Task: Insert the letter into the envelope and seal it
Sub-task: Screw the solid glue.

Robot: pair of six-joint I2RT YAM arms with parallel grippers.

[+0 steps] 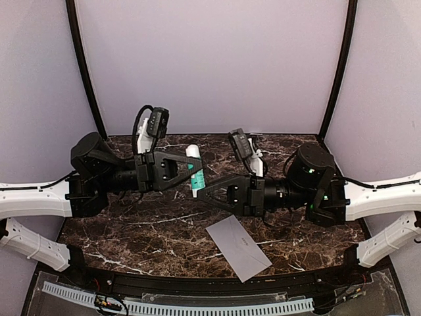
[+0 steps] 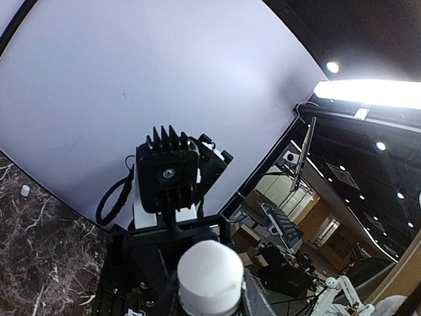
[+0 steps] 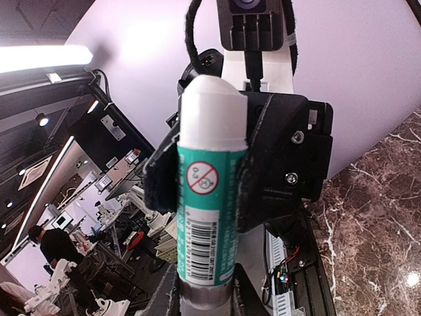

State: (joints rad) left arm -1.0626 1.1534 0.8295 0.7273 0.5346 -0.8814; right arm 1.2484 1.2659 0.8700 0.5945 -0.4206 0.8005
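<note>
Envelope (image 1: pixel 238 247): grey, flat on the surface (image 1: pixel 131 230), lower centre of the top view. Its long axis runs upper left to lower right, and only the top view shows it. Letter: can't tell where it is from these views.

Glue stick (image 1: pixel 195 172) sits between both arms at frame centre, long axis near vertical in frame, white end toward the top. Left gripper (image 1: pixel 190 166) fingers are clamped on its teal-label body, clearest in the right wrist view. Right gripper (image 1: pixel 201 192) fingers are closed on the lower end, at that view's bottom edge. Left wrist view shows only the white end, bottom centre.

Label: red prohibition circle, barcode; small print unreadable.
</note>
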